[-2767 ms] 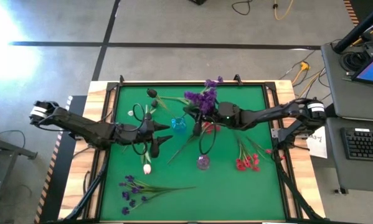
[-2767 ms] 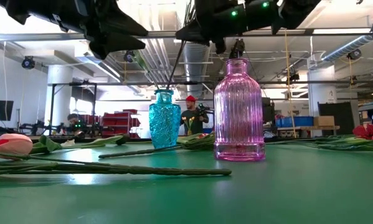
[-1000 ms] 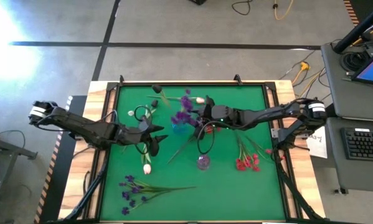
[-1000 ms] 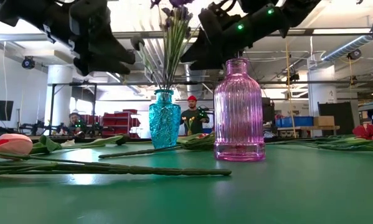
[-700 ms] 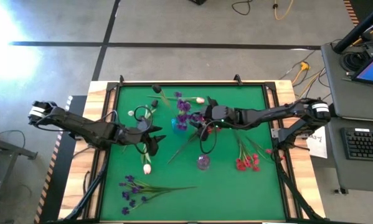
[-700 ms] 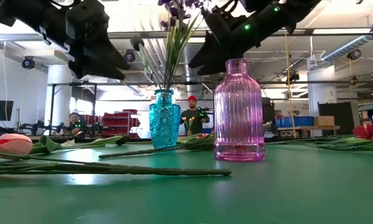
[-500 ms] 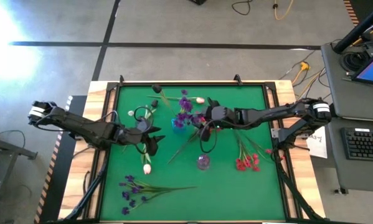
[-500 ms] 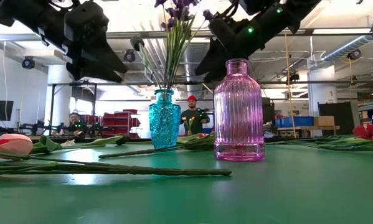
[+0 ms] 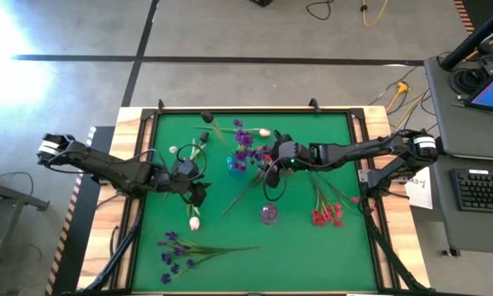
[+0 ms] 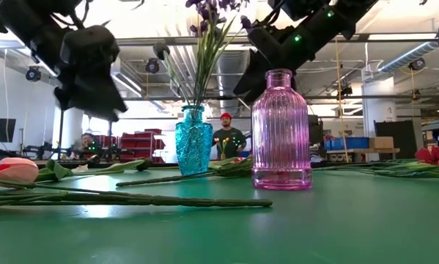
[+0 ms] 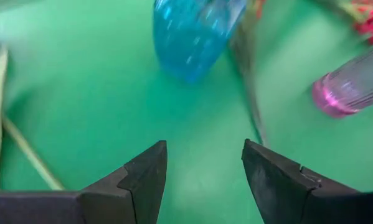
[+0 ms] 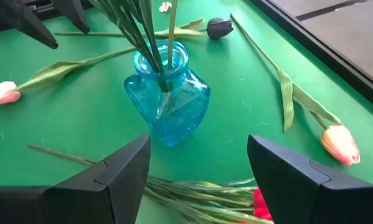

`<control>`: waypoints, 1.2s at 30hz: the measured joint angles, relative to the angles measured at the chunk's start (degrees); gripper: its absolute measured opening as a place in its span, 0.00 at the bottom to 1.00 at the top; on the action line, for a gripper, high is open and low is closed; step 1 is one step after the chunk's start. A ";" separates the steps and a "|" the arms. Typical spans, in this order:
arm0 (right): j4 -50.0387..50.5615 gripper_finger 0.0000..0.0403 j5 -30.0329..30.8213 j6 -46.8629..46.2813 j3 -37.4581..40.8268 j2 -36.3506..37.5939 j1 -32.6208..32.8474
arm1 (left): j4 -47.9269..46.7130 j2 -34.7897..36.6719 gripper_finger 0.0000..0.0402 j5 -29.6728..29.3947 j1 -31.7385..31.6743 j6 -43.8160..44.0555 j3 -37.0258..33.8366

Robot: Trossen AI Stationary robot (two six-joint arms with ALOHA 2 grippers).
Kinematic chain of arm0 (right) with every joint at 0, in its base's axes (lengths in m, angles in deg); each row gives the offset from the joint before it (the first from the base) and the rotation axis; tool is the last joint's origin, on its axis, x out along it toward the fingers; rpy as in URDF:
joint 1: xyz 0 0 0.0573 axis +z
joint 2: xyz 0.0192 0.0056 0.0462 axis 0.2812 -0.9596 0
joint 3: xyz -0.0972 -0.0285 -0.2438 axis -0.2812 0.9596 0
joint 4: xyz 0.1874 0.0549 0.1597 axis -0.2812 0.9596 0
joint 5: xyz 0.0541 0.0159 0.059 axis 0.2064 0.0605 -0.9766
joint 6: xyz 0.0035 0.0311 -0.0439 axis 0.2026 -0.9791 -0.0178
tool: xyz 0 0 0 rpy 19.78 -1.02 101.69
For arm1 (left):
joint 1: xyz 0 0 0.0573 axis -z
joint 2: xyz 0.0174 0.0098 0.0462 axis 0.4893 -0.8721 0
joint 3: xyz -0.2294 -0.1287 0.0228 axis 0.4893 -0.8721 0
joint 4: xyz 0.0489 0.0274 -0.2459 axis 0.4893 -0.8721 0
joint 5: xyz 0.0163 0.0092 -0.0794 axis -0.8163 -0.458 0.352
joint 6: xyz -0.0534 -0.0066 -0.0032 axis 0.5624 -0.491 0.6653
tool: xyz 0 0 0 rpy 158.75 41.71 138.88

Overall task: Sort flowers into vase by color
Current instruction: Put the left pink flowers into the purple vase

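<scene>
Purple flower bunch stands upright in the blue glass vase, stems gathered in the vase neck; in the low view the blossoms rise above the top of the frame. The blue vase sits near the middle of the green table mat, toward its far half. The pink ribbed vase stands nearer the front, apart from the blue one, with nothing visible in its neck.

Right gripper hovers just beside the blue vase, fingers spread apart and holding nothing — its wrist view looks between the two dark fingers straight at the vase and the stems inside it.

Left gripper is above the mat to the left of the blue vase, fingers apart and empty; its wrist view shows bare green mat between them.

Remaining flowers lie flat on the mat:
- a second purple bunch near the front edge, left of centre;
- red flowers on the right side, and another red bunch close beside the blue vase, under the right gripper;
- a white-pink tulip just in front of the left gripper;
- another pale tulip and a dark bud at the far side — both on long green stems.

A person in a red cap stands in the room well behind the table.
</scene>
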 joint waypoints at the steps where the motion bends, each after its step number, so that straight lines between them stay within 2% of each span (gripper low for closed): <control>1: 0.37 0.65 0.00 -0.04 0.02 0.00 0.00 | -1.23 0.00 0.49 0.79 -0.02 2.07 0.00; 6: 0.43 0.63 0.00 -0.10 0.02 0.00 0.00 | -6.49 0.00 0.49 5.17 0.01 10.29 0.00; 9: 1.26 0.63 -0.01 -0.16 0.01 0.01 0.00 | -7.86 -0.04 0.49 6.09 0.01 11.44 0.00; 13: 5.73 0.63 -0.02 -2.76 0.00 0.99 0.00 | -8.98 -0.04 0.49 6.10 0.01 11.38 0.00; 22: 24.45 0.62 -0.53 -11.97 0.02 5.37 0.59 | -9.64 -0.08 0.49 5.72 0.01 10.81 0.00; 33: 40.19 0.61 -0.50 -19.53 0.00 10.06 1.79 | -9.19 -0.11 0.49 5.55 0.01 10.75 0.00; 36: 44.17 0.61 -0.51 -20.52 0.02 10.48 1.92 | -1.39 -0.47 0.49 4.41 0.22 2.86 -0.23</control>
